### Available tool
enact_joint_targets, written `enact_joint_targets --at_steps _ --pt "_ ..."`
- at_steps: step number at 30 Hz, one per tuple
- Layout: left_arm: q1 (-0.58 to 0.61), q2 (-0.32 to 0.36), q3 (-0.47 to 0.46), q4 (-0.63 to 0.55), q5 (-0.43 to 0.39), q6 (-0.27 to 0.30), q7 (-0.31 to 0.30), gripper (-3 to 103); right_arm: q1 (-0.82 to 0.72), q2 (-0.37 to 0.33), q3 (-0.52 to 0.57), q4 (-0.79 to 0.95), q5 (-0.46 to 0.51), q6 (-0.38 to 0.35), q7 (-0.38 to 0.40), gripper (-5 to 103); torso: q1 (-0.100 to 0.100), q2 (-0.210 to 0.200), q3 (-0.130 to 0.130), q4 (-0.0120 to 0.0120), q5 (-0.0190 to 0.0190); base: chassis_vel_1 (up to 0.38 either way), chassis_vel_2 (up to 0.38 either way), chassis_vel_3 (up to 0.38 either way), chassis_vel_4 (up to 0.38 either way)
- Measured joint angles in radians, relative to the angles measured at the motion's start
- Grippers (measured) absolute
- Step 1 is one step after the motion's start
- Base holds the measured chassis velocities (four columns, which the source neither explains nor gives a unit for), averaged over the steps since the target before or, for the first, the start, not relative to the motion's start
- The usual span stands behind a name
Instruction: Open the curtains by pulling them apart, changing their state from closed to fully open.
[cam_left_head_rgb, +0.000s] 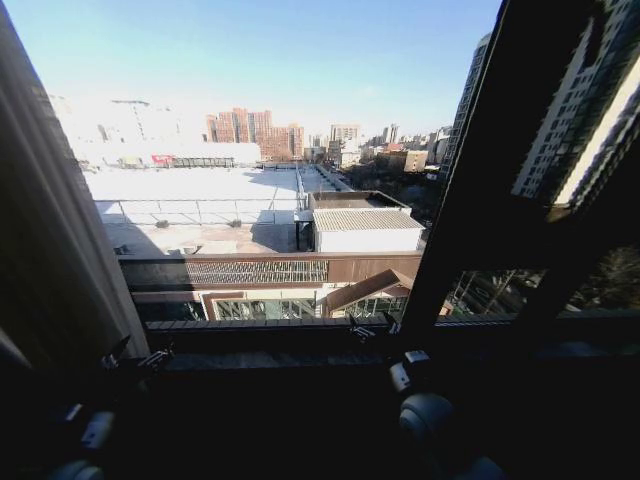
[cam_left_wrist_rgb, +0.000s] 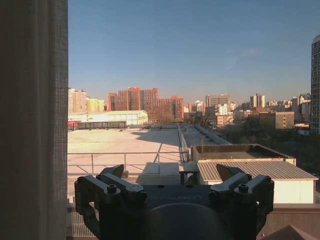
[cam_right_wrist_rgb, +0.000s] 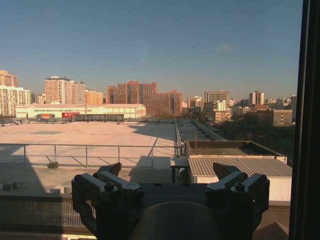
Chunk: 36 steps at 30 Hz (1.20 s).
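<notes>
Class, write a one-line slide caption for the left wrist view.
Open left gripper faces the bare window, sheer white pleated curtain gathered beside it.

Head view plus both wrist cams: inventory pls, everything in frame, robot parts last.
curtain: one panel visible, sheer, in shadow, gathered at the window's left edge; also beside the left gripper in the left wrist view
window frame bar: one, dark, right of the pane; also in the right wrist view
window sill: one, dark, along the bottom of the pane
rooftop outside: one, pale, flat, with railing, seen through the glass
red-brick towers: a cluster, on the skyline
left gripper: dark, fingers open, holding nothing, facing the glass, right of the curtain
right gripper: dark, fingers open, holding nothing, facing the glass near the frame bar
</notes>
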Motion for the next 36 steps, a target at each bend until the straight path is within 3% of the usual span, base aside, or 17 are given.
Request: enact_joint_targets --at_steps 11,36 --pt "-0.032 -0.002 0.001 0.008 0.001 0.005 0.005 100 -0.026 0.019 0.080 -0.017 -0.042 0.002 0.019 100 0.000 0.000 0.000 -0.0004 0.0003 -0.202 -0.191 0.183 0.181" --pt "-0.033 -0.001 0.001 0.023 -0.014 0.005 0.007 100 0.011 0.005 0.181 -0.126 -0.024 0.012 0.011 100 0.000 0.000 0.000 -0.0003 0.0002 -0.351 -0.343 0.344 0.348"
